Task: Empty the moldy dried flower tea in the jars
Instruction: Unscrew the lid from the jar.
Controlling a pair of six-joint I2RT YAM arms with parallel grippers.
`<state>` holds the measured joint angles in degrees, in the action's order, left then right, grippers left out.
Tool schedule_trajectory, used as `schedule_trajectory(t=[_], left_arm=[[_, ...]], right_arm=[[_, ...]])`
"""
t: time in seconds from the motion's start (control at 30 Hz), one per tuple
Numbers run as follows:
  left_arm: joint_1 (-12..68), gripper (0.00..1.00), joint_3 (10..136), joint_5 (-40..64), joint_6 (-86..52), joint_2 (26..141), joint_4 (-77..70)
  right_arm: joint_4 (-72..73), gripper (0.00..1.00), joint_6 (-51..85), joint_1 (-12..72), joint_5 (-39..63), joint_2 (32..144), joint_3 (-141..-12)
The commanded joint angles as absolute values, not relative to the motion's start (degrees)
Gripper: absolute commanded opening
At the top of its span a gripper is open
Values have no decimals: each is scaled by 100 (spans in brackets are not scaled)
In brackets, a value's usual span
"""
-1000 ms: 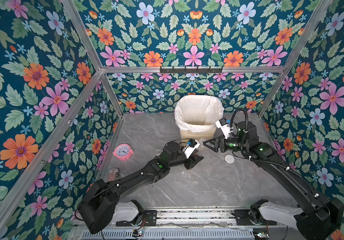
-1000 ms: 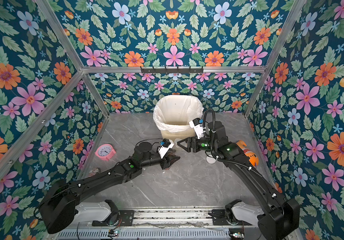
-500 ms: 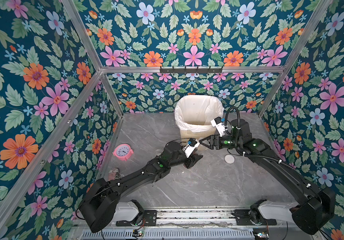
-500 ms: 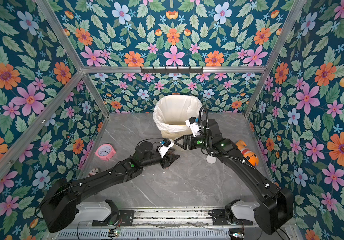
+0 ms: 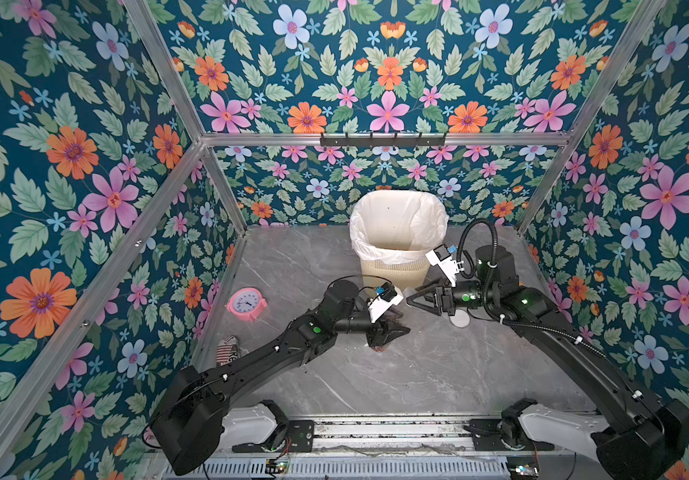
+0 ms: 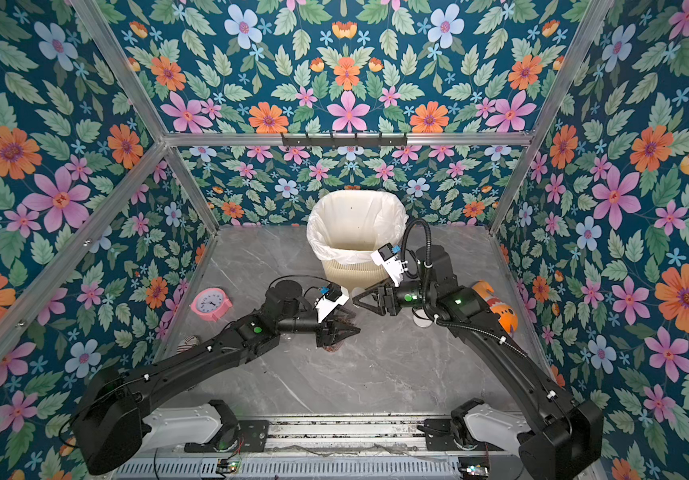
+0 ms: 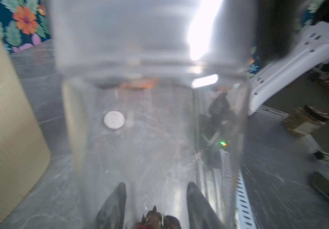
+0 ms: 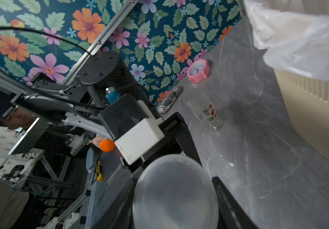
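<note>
Tea (image 7: pixel 155 219), a small reddish-brown clump of it, sits at the bottom end of the narrow jar (image 7: pixel 149 128). You have that jar clamped across its body in your left gripper (image 5: pixel 397 332), out over the grey table (image 5: pixel 417 374) in front of the cream bin (image 5: pixel 392 272). Your right gripper (image 8: pixel 174 178) meets the jar's other end. Its fingers (image 8: pixel 227 198) are set narrow on either side of the clear lid (image 8: pixel 175 194) and, as far as the wrist view shows, lie right against its rim. In your left wrist view the lid is seated on the jar, though that picture is blurred. The white lid (image 5: pixel 459 320) lies flat on the table just beside your right arm in both top views. The second jar (image 8: pixel 201 107), open-mouthed and clear right through, is on the table beside the red-and-white can (image 8: pixel 169 100), near the pink clock (image 8: pixel 198 71) by the wall.
</note>
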<state>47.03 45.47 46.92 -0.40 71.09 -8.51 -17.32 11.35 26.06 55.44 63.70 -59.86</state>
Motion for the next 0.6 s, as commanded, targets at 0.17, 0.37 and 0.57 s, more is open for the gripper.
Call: schedule_trajectory(t=[0.17, 0.37, 0.57], left_arm=[[4720, 24, 4963, 6310, -27, 7336, -572], [4721, 23, 4750, 5187, 156, 7146, -926], [4728, 24, 4432, 3932, 131, 6962, -1491]], right_arm=[[-895, 54, 573, 2637, 7449, 6078, -5609], [-1413, 81, 683, 2624, 6167, 5895, -5847], [-1467, 87, 1333, 2592, 4962, 5891, -5986]])
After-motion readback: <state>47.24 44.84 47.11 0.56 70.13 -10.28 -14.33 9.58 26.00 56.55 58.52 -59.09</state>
